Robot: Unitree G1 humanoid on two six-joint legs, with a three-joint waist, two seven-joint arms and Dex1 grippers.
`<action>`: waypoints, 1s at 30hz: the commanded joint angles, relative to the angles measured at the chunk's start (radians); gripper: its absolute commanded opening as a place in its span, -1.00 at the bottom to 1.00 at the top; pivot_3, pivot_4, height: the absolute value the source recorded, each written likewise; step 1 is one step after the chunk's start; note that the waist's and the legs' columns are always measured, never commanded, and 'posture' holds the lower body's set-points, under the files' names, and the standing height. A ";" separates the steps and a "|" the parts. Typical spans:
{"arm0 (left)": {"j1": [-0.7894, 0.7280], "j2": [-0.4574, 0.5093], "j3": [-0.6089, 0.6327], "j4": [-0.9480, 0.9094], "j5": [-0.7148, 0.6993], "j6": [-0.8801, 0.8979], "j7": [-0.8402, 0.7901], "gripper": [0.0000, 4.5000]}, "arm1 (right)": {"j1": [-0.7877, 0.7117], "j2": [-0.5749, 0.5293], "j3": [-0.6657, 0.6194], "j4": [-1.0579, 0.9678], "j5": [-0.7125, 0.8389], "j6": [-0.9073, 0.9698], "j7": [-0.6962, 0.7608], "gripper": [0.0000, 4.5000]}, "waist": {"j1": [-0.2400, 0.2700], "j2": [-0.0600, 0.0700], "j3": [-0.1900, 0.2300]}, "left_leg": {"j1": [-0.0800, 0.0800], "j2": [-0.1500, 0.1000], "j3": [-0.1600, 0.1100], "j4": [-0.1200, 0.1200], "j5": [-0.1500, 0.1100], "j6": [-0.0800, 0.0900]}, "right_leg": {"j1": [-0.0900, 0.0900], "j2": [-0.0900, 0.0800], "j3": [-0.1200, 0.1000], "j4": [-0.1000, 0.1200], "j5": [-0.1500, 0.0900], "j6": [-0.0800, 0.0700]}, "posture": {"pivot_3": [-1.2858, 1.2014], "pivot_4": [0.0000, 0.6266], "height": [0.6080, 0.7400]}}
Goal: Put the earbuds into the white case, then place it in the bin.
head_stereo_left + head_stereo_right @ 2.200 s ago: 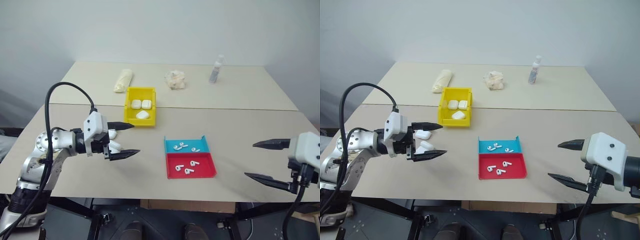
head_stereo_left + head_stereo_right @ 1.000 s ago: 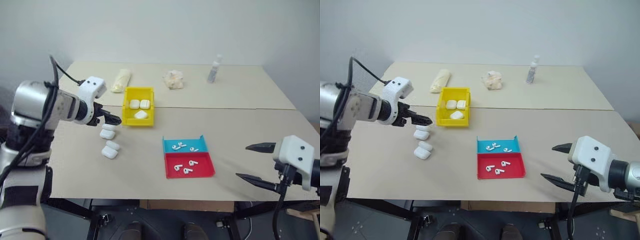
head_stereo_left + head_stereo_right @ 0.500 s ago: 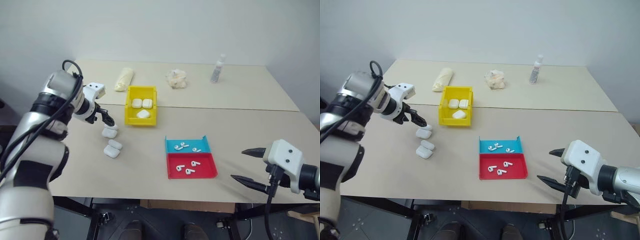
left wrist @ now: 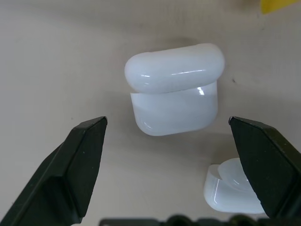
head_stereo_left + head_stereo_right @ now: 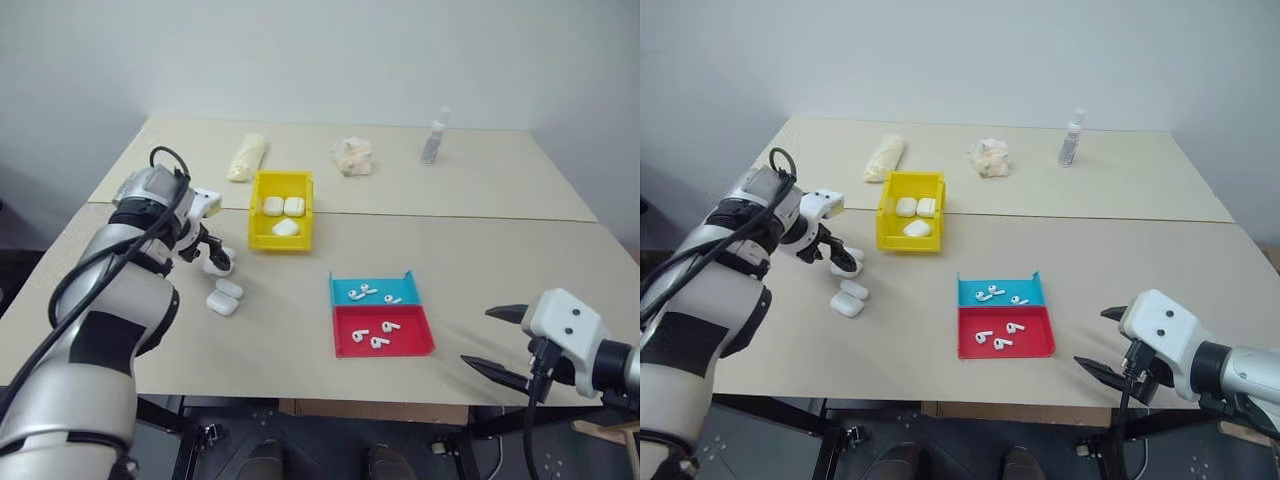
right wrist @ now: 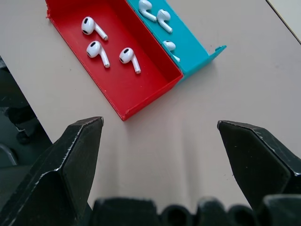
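Hovering spread over a white case [image 4: 173, 89] on the worktop [image 5: 300, 320], your left hand [image 4: 169, 136] touches nothing; your right hand [image 6: 160, 127], also spread, hangs near the earbuds [image 6: 96, 49]; the bin [image 5: 281, 215] sits beyond.

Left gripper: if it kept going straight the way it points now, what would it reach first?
Most likely the closed white case on the table. The left gripper is open, and the case lies between its fingers' lines, straight ahead. A second case sits off to one side. How far off is unclear.
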 commanded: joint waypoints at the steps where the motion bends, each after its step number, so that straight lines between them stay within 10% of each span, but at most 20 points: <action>1: -0.027 -0.012 0.033 0.030 0.048 -0.030 -0.001 1.00 | -0.003 -0.007 -0.018 -0.014 -0.012 0.003 -0.011 1.00 | 0.000 0.000 0.000 | 0.000 0.000 0.000 0.000 0.000 0.000 | 0.000 0.000 0.000 0.000 0.000 0.000 | 0.03 -0.52 1.00; 26: 0.025 -0.076 0.150 0.092 0.169 -0.068 0.016 1.00 | -0.010 -0.009 0.014 -0.013 -0.028 0.017 -0.033 1.00 | -0.001 0.000 0.000 | 0.000 0.000 0.000 0.001 0.000 0.000 | 0.000 0.000 0.000 0.001 0.000 0.000 | 0.03 -0.52 1.00; 30: 0.026 -0.076 0.178 0.090 0.173 -0.077 0.044 0.61 | -0.006 -0.006 0.013 -0.012 -0.030 0.015 -0.034 1.00 | -0.001 0.000 0.000 | 0.001 0.000 0.000 0.001 0.000 0.000 | 0.000 0.000 0.000 0.001 0.000 0.000 | 0.03 -0.52 1.00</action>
